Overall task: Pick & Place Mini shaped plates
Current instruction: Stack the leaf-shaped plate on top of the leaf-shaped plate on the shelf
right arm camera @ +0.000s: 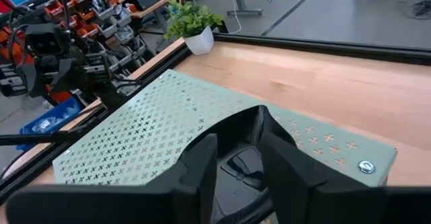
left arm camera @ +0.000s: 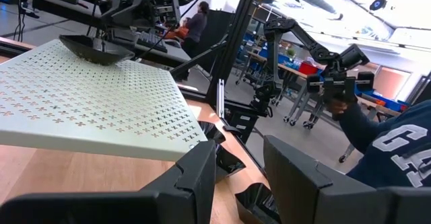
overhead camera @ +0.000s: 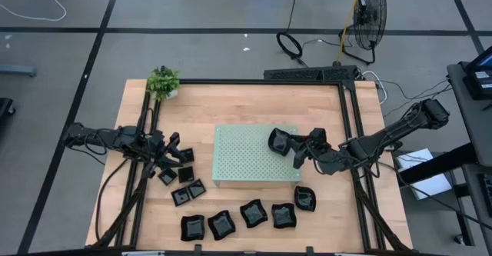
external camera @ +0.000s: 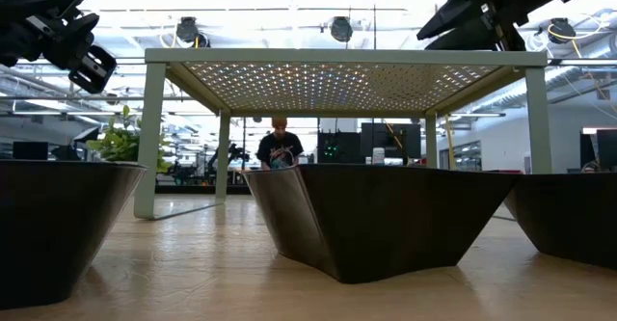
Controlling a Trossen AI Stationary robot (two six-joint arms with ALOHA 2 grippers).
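Observation:
Several mini shaped plates, glossy black, lie on the wooden table: a row near the front edge (overhead camera: pixel 254 213) and small squares at the left (overhead camera: pixel 184 174). One more plate (overhead camera: pixel 278 141) rests on its base on the right part of the pale green perforated board (overhead camera: pixel 246 154). My right gripper (right arm camera: pixel 237 135) hangs slanting over that plate (right arm camera: pixel 242 167). It is open, with its fingers on either side of the plate's near rim. My left gripper (left arm camera: pixel 239 158) stays level at the table's left, above the small squares. It is open, with nothing between its fingers.
A potted plant (overhead camera: pixel 163 81) stands at the far left corner. Black frame rails (overhead camera: pixel 350 125) run along the table's sides and far edge. The board stands on legs (external camera: pixel 149 138) above the tabletop. A person (left arm camera: pixel 384 143) is in the room beyond the table.

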